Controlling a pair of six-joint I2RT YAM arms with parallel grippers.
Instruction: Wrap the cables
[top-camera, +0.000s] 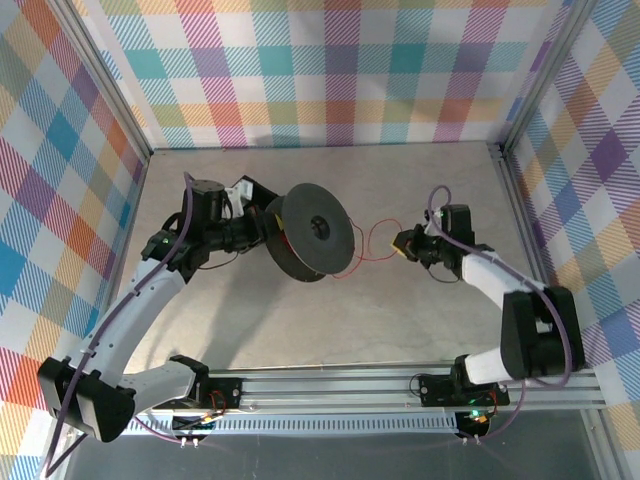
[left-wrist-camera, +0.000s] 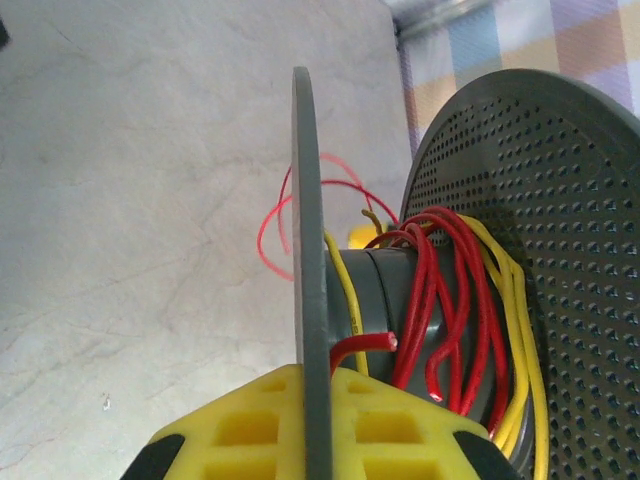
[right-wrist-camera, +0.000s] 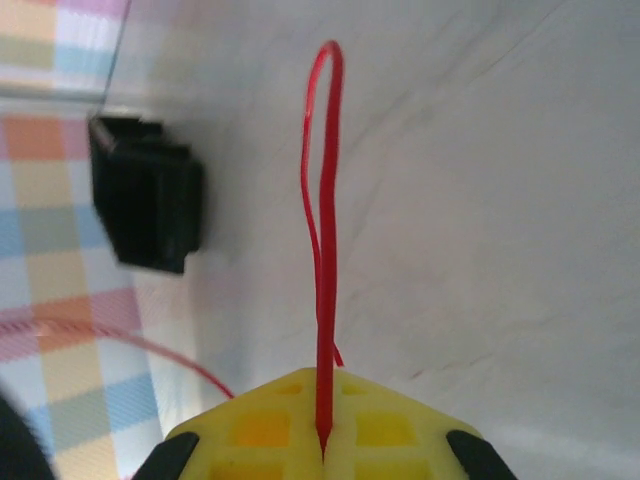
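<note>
The left gripper (left-wrist-camera: 316, 390) is clamping the thin rim of the reel (top-camera: 312, 235), its yellow pads pressed together on that disc. It is holding the reel on edge, so the hub is facing sideways and is free to take wire. The cables (left-wrist-camera: 445, 300), red with some yellow, are lying in loose turns round the hub. The right gripper (right-wrist-camera: 322, 445) is pinching a slack red loop (right-wrist-camera: 322, 330) trailing off the reel, probably to draw it taut for winding.
</note>
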